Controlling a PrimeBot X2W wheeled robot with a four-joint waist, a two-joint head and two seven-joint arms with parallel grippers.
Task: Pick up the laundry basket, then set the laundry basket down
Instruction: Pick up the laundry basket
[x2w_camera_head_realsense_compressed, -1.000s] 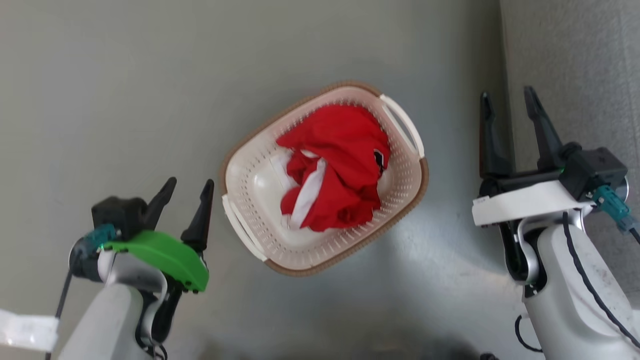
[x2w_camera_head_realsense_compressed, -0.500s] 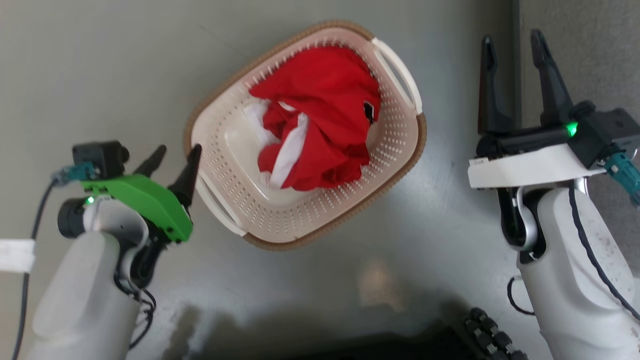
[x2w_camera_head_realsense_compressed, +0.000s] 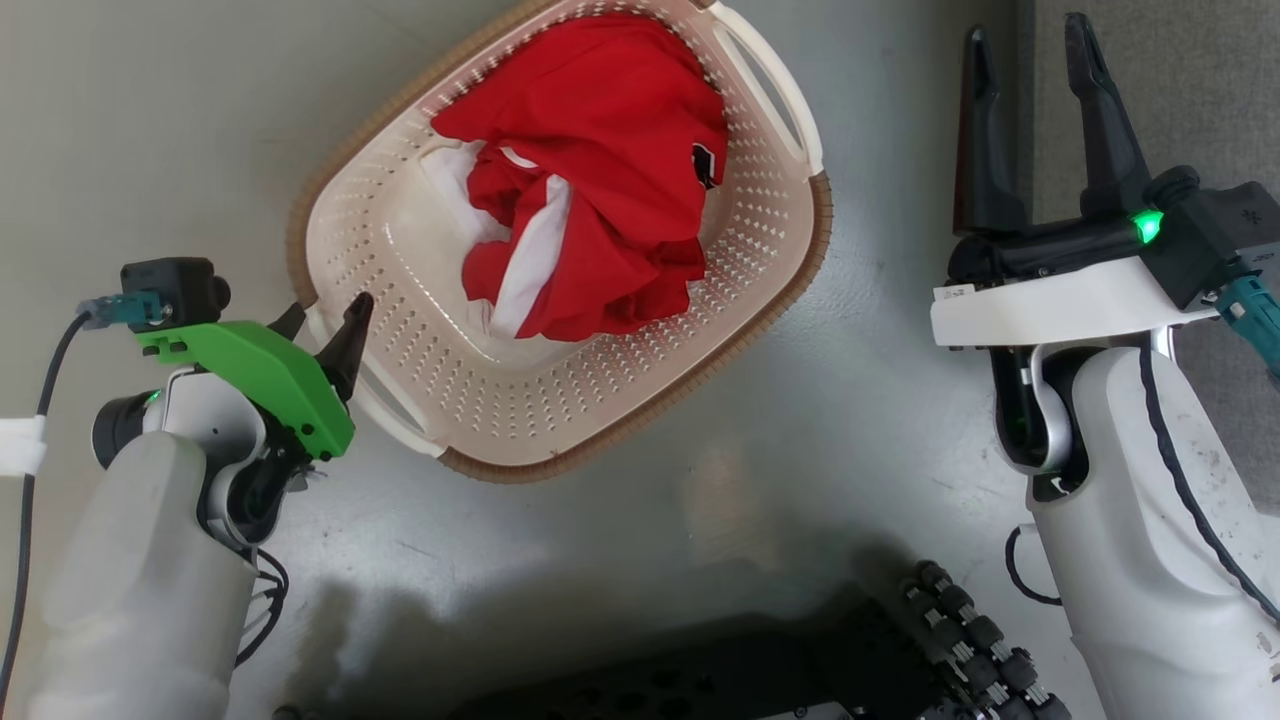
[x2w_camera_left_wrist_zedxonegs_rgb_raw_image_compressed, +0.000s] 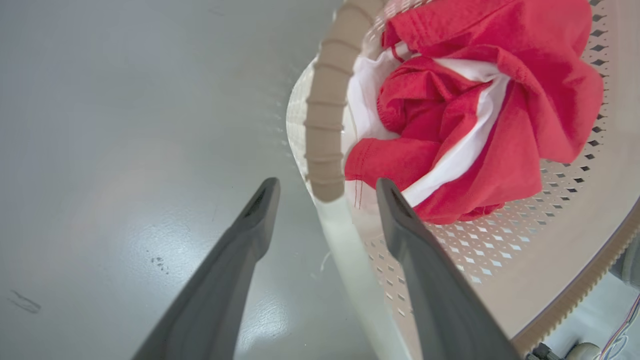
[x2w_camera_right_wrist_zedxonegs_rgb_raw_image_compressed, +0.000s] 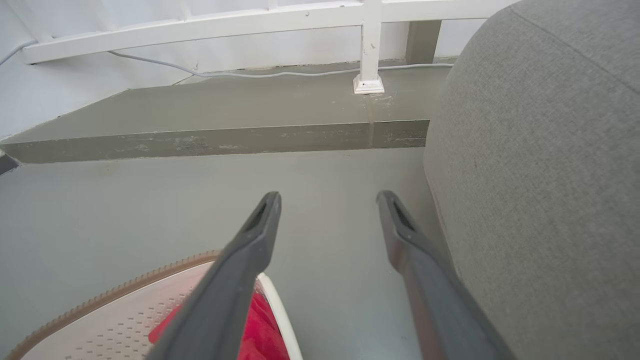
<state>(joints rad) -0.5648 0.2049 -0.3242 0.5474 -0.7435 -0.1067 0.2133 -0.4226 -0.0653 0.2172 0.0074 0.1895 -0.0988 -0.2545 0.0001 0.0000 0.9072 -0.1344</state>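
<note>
Two dark fingers of the left gripper stand parted, one on either side of the white loop handle without pinching it. That handle belongs to the laundry basket, which sits on the grey floor with a crumpled red and white garment inside. Well clear on the right, the right gripper hangs with its fingers spread, just beside a grey upholstered seat.

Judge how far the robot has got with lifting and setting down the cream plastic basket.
Done: the open left gripper straddles the white loop handle of the cream perforated laundry basket. Left: closing on it, lifting, setting down; right gripper open, apart.
</note>
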